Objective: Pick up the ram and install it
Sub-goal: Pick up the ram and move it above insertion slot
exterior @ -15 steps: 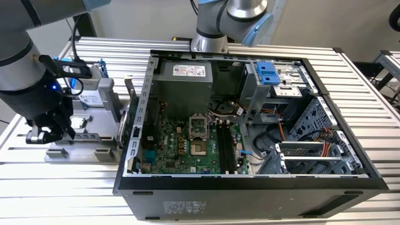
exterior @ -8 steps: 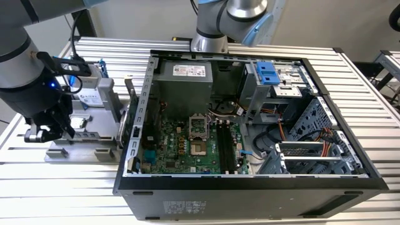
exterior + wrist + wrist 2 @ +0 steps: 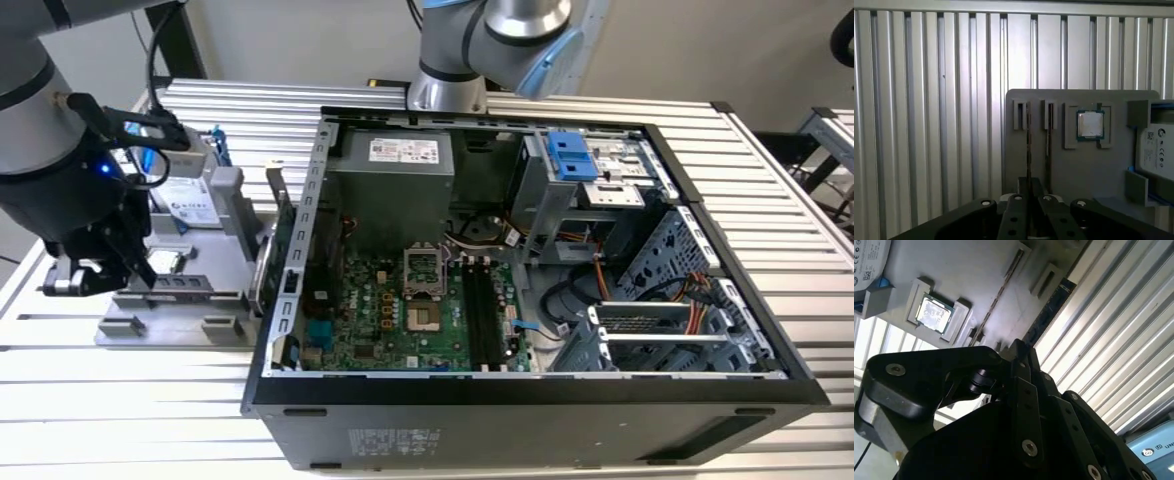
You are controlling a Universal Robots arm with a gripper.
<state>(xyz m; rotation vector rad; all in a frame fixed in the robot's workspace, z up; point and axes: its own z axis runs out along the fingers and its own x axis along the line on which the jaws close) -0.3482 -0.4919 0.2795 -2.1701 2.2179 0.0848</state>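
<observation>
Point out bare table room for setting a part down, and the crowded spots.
Bare slatted table: the strip nearer the camera than the grey fixture, at the exterior view's left of the computer case. Fixture and case interior are crowded.

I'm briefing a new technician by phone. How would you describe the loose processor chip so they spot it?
Find the grey parts tray beside the open computer case, on the exterior view's left. On it, the processor chip lies flat in a recess between the hard drive and two narrow slots. It is the only small shiny silver square there.
</observation>
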